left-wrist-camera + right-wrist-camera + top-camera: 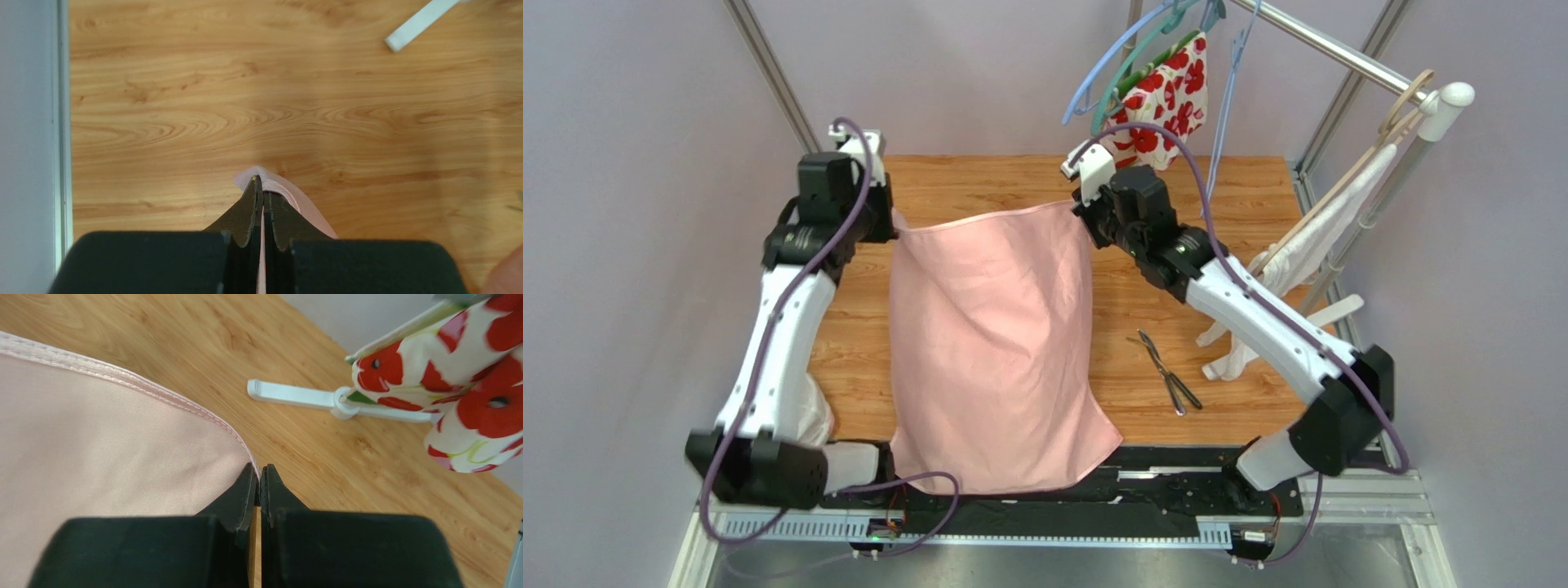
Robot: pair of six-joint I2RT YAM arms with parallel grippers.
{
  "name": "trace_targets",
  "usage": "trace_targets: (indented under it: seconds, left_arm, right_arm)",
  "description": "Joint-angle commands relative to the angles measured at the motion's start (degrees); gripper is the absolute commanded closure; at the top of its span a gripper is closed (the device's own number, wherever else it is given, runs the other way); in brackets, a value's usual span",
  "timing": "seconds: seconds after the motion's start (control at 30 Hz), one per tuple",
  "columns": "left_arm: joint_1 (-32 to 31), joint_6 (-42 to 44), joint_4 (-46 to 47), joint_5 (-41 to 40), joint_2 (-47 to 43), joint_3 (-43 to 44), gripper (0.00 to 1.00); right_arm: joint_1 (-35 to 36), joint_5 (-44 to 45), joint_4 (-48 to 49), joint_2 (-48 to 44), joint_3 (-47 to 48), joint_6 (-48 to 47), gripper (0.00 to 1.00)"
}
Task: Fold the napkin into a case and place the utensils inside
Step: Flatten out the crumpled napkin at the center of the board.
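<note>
The light-pink napkin (995, 349) hangs spread between both grippers above the wooden table, its lower edge draped over the near table edge. My left gripper (889, 221) is shut on the napkin's far left corner (288, 191). My right gripper (1085, 208) is shut on the far right corner; the hemmed cloth (116, 429) shows in the right wrist view. The utensils (1168, 371), a fork and a darker thin piece, lie crossed on the table to the right of the napkin. No folded case is in view.
A red-and-white floral cloth (1161, 104) hangs on hangers at the back, also in the right wrist view (454, 380). A white cloth (1308, 251) hangs on a rack at the right. A white rack foot (294, 395) rests on the table.
</note>
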Motion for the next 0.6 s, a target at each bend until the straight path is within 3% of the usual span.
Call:
trace_targets:
  seconds: [0.0,0.13,0.27,0.33,0.43,0.57]
  left_arm:
    - [1.37,2.81,4.77,-5.58,15.05,2.1,1.0]
    - [2.51,2.2,5.91,-7.77,26.79,8.86,1.0]
    - [3.04,2.55,9.01,-12.97,34.69,14.13,1.0]
    - [3.39,2.55,6.55,-15.33,40.41,19.12,1.0]
    - [3.74,2.91,4.7,-18.84,45.95,22.84,1.0]
    - [5.58,0.72,4.96,-20.8,49.03,24.17,1.0]
  right_arm:
    - [-3.89,0.37,3.2,10.29,5.33,2.26,1.0]
    - [-5.74,0.12,6.53,20.23,8.41,1.22,1.0]
    - [-5.65,1.78,7.07,30.8,17.87,1.03,1.0]
    - [-5.65,9.48,6.98,36.23,21.05,1.47,1.0]
    - [-6.61,18.03,5.76,39.51,25.37,3.66,1.0]
    - [-9.43,14.27,7.42,41.01,24.06,6.48,1.0]
